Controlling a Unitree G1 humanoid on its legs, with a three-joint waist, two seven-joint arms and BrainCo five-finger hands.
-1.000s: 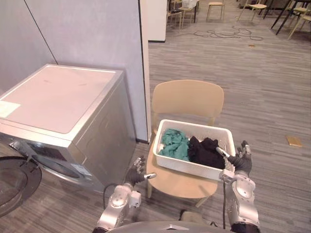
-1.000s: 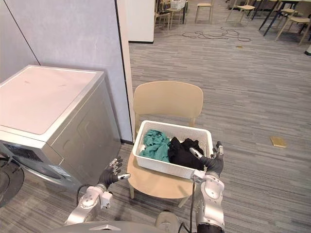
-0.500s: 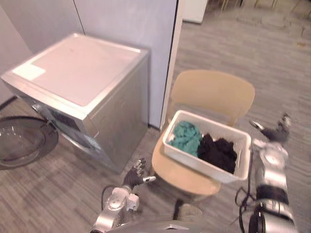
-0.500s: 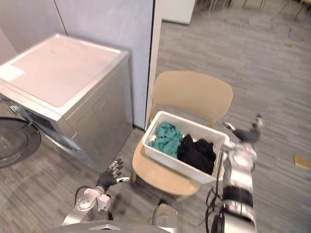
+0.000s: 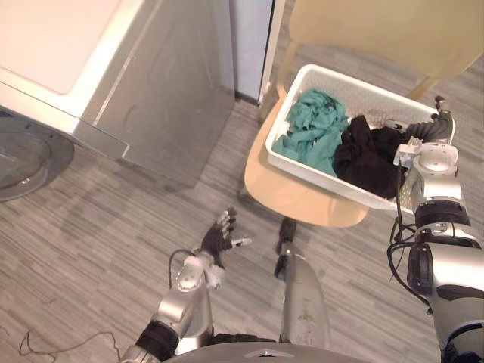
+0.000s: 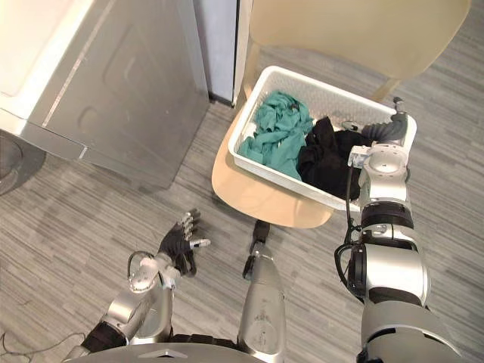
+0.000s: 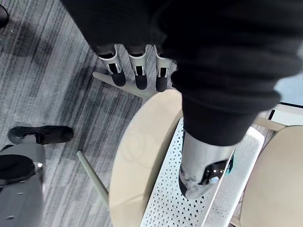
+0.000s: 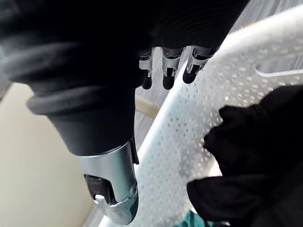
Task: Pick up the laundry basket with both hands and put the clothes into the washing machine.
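Looks far more steeply down than half a second ago: a shift of the head camera, not of the things. Has meanwhile brought the right robot hand (image 5: pixel 436 127) from raised beside the laundry basket (image 5: pixel 321 172) down to its far right corner, at the rim. Keeps it open there, with fingers (image 8: pixel 164 72) straight along the outside of the perforated wall and the thumb held apart, not yet curled round anything. Holds the left robot hand (image 5: pixel 217 240) low over the floor (image 5: pixel 91 249), open and spread, empty, well apart from the basket and pointed toward the edge of the chair (image 5: pixel 291 198).

Finds the basket resting on the chair seat, near the washing machine (image 5: pixel 162 83). Carries teal clothes (image 5: pixel 311 125) on the machine's side and black clothes (image 5: pixel 367 155) toward the right hand. Shows the machine's round door (image 5: pixel 23 155) swung open at the front.

Judged to be at the reach of the right hand alone for the clothes in the basket. Next, probably: lower the right hand into the basket among the clothes, near the teal ones, then curl its fingers, with the left hand still low near the chair. After that, a turn toward the open door. No loading begun yet.
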